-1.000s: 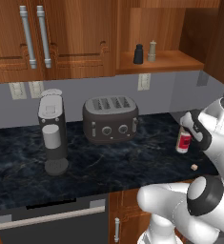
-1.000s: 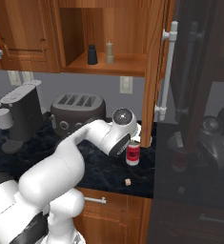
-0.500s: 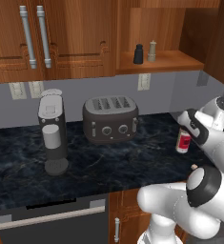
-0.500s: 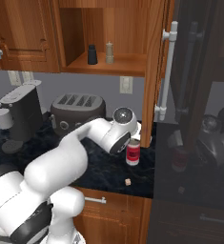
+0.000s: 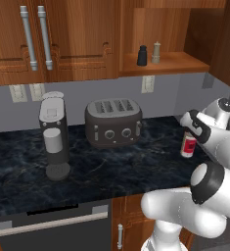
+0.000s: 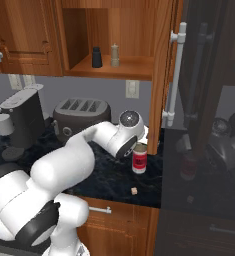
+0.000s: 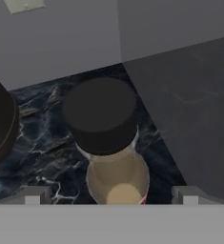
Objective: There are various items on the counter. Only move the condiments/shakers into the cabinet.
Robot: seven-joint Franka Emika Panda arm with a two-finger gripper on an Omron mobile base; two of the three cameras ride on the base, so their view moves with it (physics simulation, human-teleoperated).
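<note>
Both shakers, black shaker (image 6: 96,57) and tan shaker (image 6: 115,55), stand in the cabinet niche (image 6: 114,68); the red-labelled bottle (image 6: 139,158) remains on the table (image 5: 111,162), flanked by wide-open jaws.

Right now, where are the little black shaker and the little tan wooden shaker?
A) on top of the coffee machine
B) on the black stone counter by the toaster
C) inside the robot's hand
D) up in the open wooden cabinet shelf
D: the small black shaker and the small tan wooden shaker stand side by side on the shelf of the reddish-brown doorless cabinet niche, well above the long black marbled counter.
</note>
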